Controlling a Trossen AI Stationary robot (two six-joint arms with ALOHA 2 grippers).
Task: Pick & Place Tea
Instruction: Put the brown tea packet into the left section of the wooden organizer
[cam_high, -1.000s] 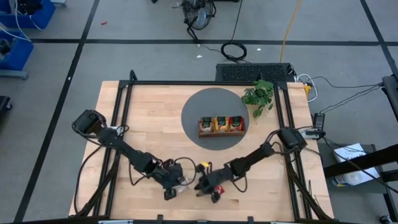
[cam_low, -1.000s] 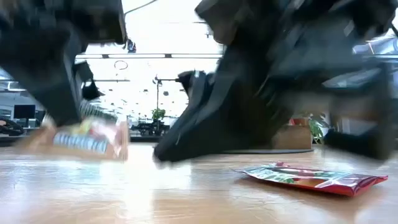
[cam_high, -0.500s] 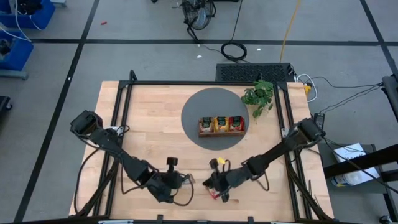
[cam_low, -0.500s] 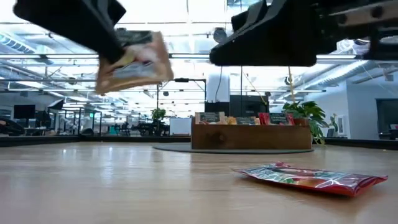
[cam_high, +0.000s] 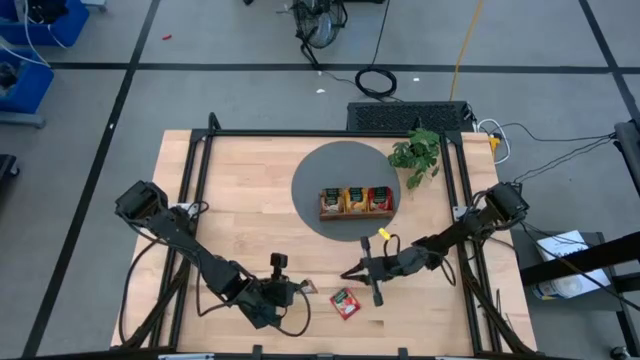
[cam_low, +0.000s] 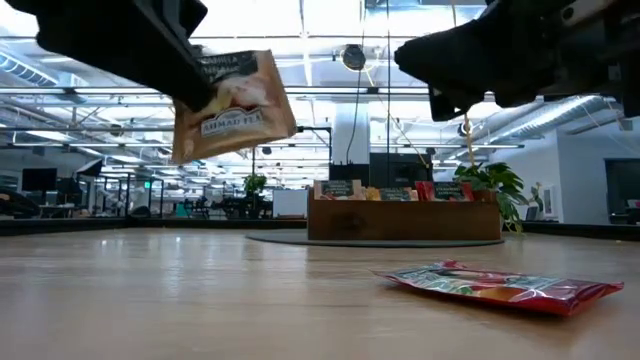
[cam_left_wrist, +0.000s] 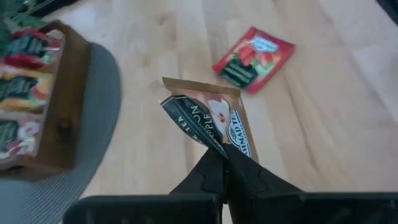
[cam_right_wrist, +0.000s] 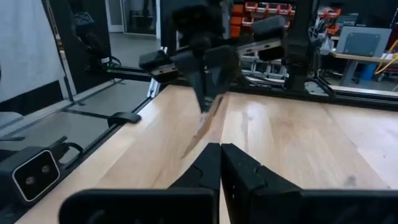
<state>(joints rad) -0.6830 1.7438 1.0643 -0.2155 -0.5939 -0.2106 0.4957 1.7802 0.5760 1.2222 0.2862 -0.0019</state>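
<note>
Wooden table (cam_high: 240, 210) under bright open workshop hall.

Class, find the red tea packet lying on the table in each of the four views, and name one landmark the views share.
High view: red tea packet near the table's front edge, between the two grippers.
Low view: flat on the wood, lower right.
Left wrist view: upper right, beyond the held beige packet.
Right wrist view: not in it.
Shared landmark: the wooden table top.
</note>
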